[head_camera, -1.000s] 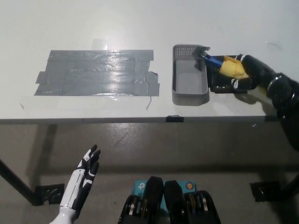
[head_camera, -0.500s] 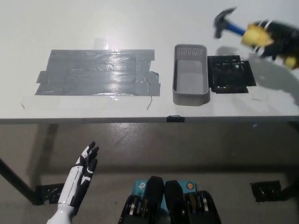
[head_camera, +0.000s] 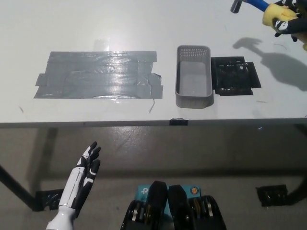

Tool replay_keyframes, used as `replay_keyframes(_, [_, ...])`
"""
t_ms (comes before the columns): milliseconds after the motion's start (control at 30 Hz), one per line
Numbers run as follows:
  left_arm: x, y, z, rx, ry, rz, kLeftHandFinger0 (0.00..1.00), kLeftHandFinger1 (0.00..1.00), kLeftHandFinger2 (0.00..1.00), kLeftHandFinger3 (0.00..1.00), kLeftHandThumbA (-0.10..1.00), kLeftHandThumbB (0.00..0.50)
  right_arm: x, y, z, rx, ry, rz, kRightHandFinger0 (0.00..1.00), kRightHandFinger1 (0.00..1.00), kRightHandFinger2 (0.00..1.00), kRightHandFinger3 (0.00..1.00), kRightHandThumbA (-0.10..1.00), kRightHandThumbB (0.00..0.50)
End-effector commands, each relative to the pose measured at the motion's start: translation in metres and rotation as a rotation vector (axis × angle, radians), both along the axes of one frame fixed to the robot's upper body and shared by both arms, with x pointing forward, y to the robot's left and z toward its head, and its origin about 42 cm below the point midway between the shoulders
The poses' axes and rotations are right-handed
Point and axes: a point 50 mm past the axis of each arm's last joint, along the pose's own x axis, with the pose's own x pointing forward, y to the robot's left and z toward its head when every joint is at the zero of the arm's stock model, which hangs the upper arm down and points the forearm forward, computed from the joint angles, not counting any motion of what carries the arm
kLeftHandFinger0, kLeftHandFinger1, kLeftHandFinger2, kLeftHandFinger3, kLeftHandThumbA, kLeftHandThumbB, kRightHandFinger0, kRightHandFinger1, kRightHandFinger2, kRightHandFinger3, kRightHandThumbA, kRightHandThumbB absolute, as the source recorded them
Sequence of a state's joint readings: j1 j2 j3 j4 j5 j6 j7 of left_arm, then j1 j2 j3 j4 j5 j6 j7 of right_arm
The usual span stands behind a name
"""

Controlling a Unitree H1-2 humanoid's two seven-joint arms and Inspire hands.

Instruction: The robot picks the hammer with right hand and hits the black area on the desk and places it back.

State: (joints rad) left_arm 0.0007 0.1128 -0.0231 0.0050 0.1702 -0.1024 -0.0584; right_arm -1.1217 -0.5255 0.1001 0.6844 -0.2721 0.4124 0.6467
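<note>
- Nearest us, below the table edge at lower left, we see the white left hand (head_camera: pixel 82 179) resting with its fingers spread, holding nothing.
- On the white desk (head_camera: pixel 144 28), left of centre, we note a wide patch of grey tape (head_camera: pixel 98 74), shiny in the light.
- Just right of the tape stands a grey perforated basket (head_camera: pixel 194 76), long side running near to far.
- Touching the basket's right side lies the black area (head_camera: pixel 235 75), a dark square patch flat on the desk.
- Farthest, at the upper right corner, the black right hand (head_camera: pixel 287 19) is closed around the hammer (head_camera: pixel 259 6) and holds it above the desk, well apart from the black patch.
- We read the hammer's long axis as roughly left-right, tilted slightly: yellow grip in the hand, blue shaft and dark head pointing left, partly cut by the frame's top.
- We find no readable writing on these things.
</note>
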Motion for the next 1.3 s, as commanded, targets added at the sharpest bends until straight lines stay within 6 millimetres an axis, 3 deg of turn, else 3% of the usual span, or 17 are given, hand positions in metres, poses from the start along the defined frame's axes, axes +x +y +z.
replay_keyframes(0, [0.004, 0.005, 0.016, 0.022, -0.075, 0.005, 1.00, 1.00, 1.00, 1.00, 0.94, 0.000, -0.006, -0.004, 0.070, -0.053, -0.154, 0.019, 0.07, 0.51, 0.79, 0.66, -0.10, 0.157])
replay_keyframes(67, [0.005, 0.005, 0.016, 0.020, -0.077, 0.005, 1.00, 1.00, 1.00, 1.00, 0.94, 0.000, -0.006, -0.006, 0.060, -0.042, -0.123, 0.030, 0.05, 0.51, 0.81, 0.70, -0.10, 0.140])
replay_keyframes(100, [0.005, 0.005, 0.016, 0.019, -0.077, 0.007, 1.00, 1.00, 1.00, 1.00, 0.95, 0.000, -0.006, -0.006, 0.057, -0.048, -0.116, 0.030, 0.05, 0.52, 0.84, 0.76, -0.10, 0.150])
replay_keyframes(200, [0.005, 0.006, 0.016, 0.027, -0.076, 0.011, 1.00, 1.00, 1.00, 1.00, 0.97, 0.000, -0.006, -0.007, 0.039, -0.067, -0.075, 0.046, 0.01, 0.57, 0.92, 0.97, -0.10, 0.107])
replay_keyframes(233, [0.005, 0.007, 0.016, 0.029, -0.075, 0.011, 1.00, 1.00, 1.00, 1.00, 0.98, 0.000, -0.007, -0.006, 0.034, -0.074, -0.073, 0.058, 0.02, 0.58, 0.93, 1.00, -0.10, 0.099])
replay_keyframes(333, [0.005, 0.008, 0.016, 0.040, -0.075, 0.017, 1.00, 1.00, 1.00, 1.00, 0.99, 0.000, -0.011, -0.010, 0.012, -0.149, -0.060, 0.097, 0.05, 0.58, 0.92, 1.00, -0.10, 0.088])
replay_keyframes(533, [0.004, 0.010, 0.015, 0.030, -0.066, 0.020, 1.00, 1.00, 1.00, 1.00, 0.96, 0.000, -0.017, -0.019, -0.013, -0.125, -0.003, 0.079, 0.03, 0.53, 0.86, 0.99, -0.10, 0.133])
replay_keyframes(633, [0.005, 0.009, 0.014, 0.025, -0.069, 0.019, 1.00, 1.00, 1.00, 1.00, 0.96, 0.000, -0.021, -0.025, -0.022, -0.148, -0.001, 0.067, 0.07, 0.57, 0.91, 1.00, -0.10, 0.106])
replay_keyframes(767, [0.005, 0.008, 0.013, 0.022, -0.070, 0.017, 1.00, 1.00, 1.00, 1.00, 0.96, 0.000, -0.022, -0.029, -0.030, -0.184, -0.011, 0.062, 0.16, 0.65, 0.97, 1.00, -0.10, 0.105])
replay_keyframes(967, [0.003, 0.008, 0.012, 0.024, -0.062, 0.016, 1.00, 1.00, 1.00, 1.00, 0.97, 0.000, -0.021, -0.026, -0.029, -0.172, -0.005, 0.060, 0.15, 0.61, 0.95, 1.00, -0.10, 0.119])
replay_keyframes(1067, [0.004, 0.008, 0.012, 0.027, -0.066, 0.016, 1.00, 1.00, 1.00, 1.00, 0.97, 0.000, -0.020, -0.024, -0.024, -0.159, -0.010, 0.063, 0.14, 0.59, 0.93, 1.00, -0.10, 0.100])
replay_keyframes(1167, [0.004, 0.008, 0.012, 0.025, -0.066, 0.014, 1.00, 1.00, 1.00, 1.00, 0.97, 0.000, -0.022, -0.024, -0.013, -0.162, -0.049, 0.071, 0.14, 0.59, 0.92, 1.00, -0.10, 0.102])
replay_keyframes(1267, [0.004, 0.007, 0.012, 0.026, -0.068, 0.016, 1.00, 1.00, 1.00, 1.00, 0.96, 0.000, -0.027, -0.020, 0.020, -0.080, -0.126, 0.098, 0.14, 0.60, 0.92, 1.00, -0.10, 0.084])
